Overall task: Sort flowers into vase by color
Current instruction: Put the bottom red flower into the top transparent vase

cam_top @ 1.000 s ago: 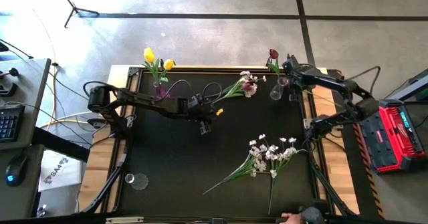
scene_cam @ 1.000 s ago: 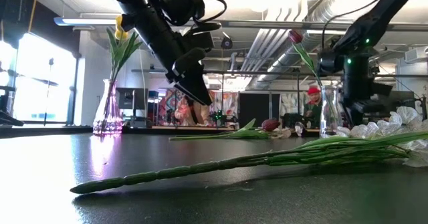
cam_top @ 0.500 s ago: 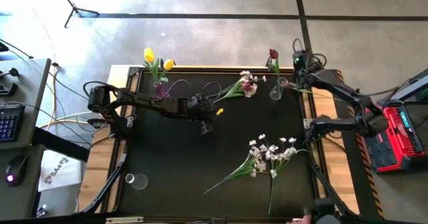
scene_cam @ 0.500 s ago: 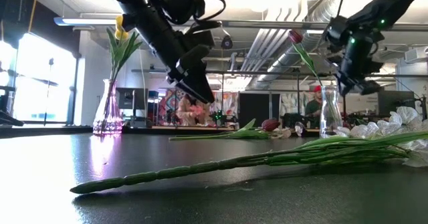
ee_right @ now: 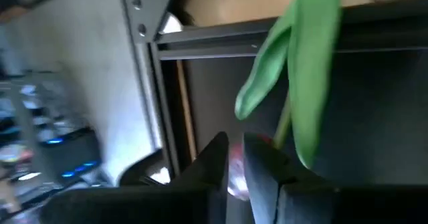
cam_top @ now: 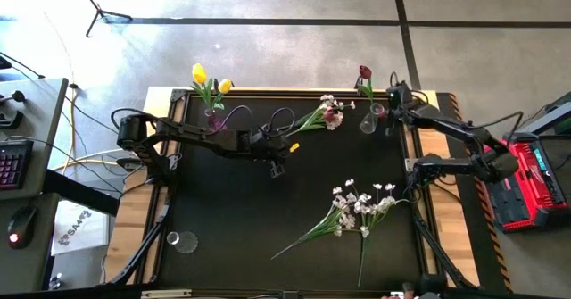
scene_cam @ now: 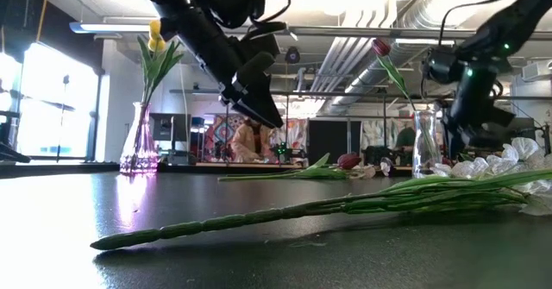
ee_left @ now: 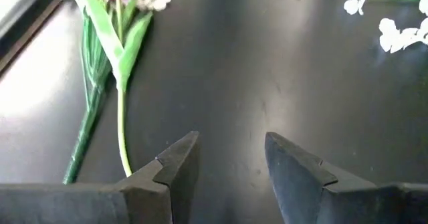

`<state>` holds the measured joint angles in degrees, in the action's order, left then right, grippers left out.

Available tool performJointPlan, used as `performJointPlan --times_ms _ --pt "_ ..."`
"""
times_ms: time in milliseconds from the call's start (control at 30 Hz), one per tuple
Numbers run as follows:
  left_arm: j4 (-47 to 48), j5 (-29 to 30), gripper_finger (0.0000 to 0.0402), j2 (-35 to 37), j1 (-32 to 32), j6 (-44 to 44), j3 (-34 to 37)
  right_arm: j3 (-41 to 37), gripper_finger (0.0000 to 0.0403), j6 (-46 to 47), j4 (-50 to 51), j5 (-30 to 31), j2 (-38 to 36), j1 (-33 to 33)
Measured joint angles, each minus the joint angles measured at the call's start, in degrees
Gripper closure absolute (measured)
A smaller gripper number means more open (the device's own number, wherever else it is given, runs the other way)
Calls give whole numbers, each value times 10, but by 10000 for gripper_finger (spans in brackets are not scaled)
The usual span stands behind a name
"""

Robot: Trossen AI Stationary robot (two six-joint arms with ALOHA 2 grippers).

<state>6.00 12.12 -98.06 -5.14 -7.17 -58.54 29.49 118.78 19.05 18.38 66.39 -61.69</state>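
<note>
Meanwhile, my right gripper (cam_top: pixel 389 96), jaws nearly together, empty, hangs beside clear vase (cam_top: pixel 368 120) holding red tulip (cam_top: pixel 364 71); left gripper (cam_top: pixel 276 167), jaws apart, hovers near loose red tulip (cam_top: pixel 332 115) on surface (cam_top: pixel 232 210). Risk: right arm bumping vase, toppling it.

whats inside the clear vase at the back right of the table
One dark red tulip stands in the clear vase, its green stem and leaves rising out. The right tool sits close beside it. The vase bottom is visible.

Yellow tulips (cam_top: pixel 206 79) upright in vase (cam_top: pixel 214 119)
</note>
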Motion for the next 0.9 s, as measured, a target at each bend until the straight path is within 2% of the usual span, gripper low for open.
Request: performJointPlan --times_ms 133,400,567,900 --pt "15 -27 243 0 6 -25 0 -44 343 10 -85 13 0 -2" --pt "15 -26 243 0 12 -12 0 -62 324 10 -88 24 11 -3" --pt "15 -26 243 0 10 2 0 -62 324 -12 -95 -39 18 9" --pt "12 -17 243 0 9 25 0 -61 324 8 -113 -19 7 34"
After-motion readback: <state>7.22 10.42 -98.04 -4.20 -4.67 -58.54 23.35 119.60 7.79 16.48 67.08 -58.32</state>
